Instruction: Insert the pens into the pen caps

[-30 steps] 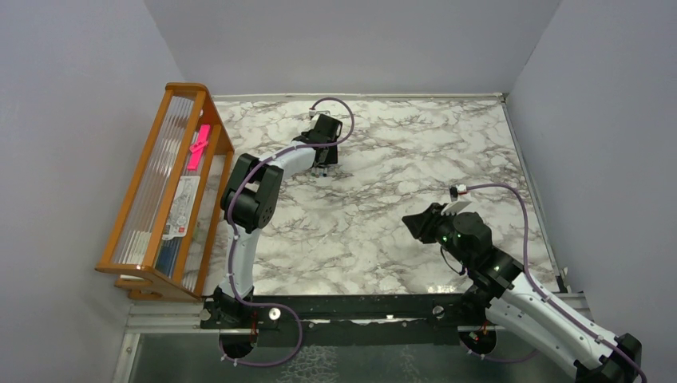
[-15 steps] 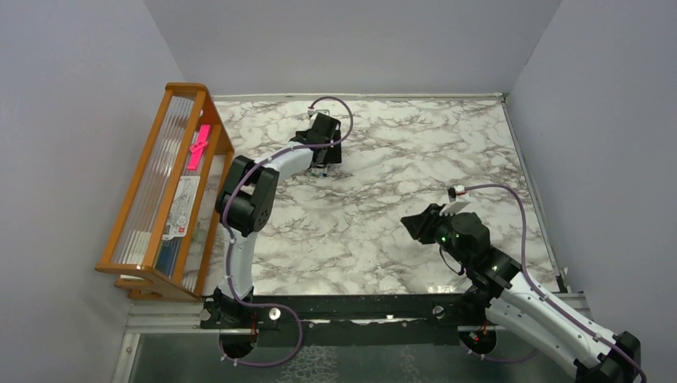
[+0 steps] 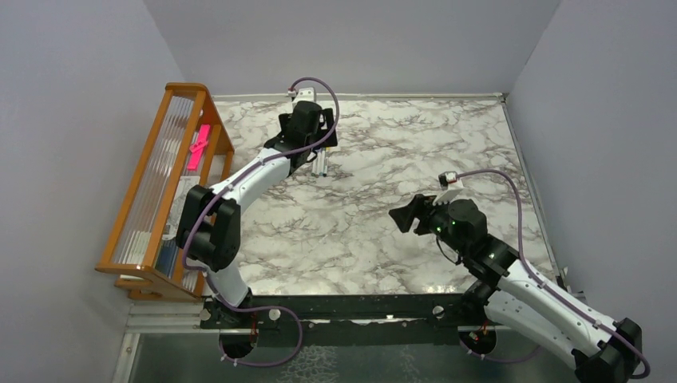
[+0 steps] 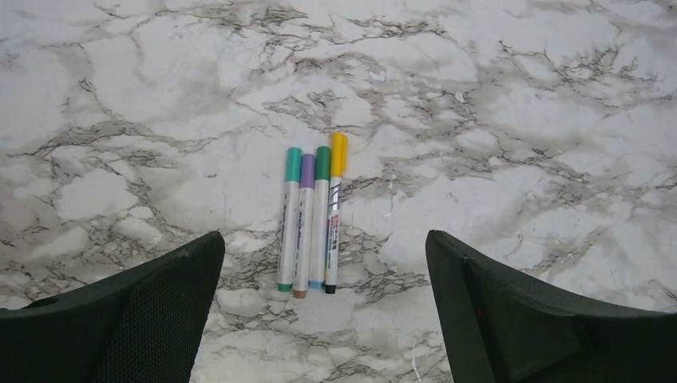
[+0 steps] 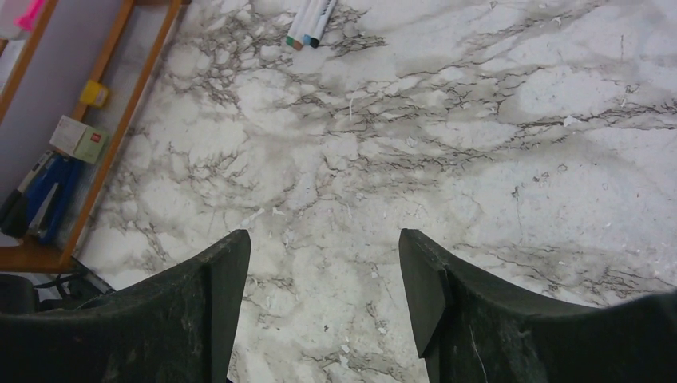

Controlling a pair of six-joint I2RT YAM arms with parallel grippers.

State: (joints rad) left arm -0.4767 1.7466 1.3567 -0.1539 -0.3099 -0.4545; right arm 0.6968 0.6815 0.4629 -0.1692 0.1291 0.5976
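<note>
Left gripper (image 4: 323, 239), now spread wide, has drawn back from four pens (image 4: 311, 219) lying side by side mid-frame, pen caps (image 4: 317, 163) on. Right gripper (image 5: 323, 235) has spread too, pinching nothing.

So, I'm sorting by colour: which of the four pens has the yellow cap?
The rightmost pen in the left wrist view, beside the green-capped pen; only its cap is yellow.

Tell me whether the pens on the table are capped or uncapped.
Capped. The left wrist view shows four pens lying side by side, each with a cap on one end: teal, purple, green, yellow.
</note>
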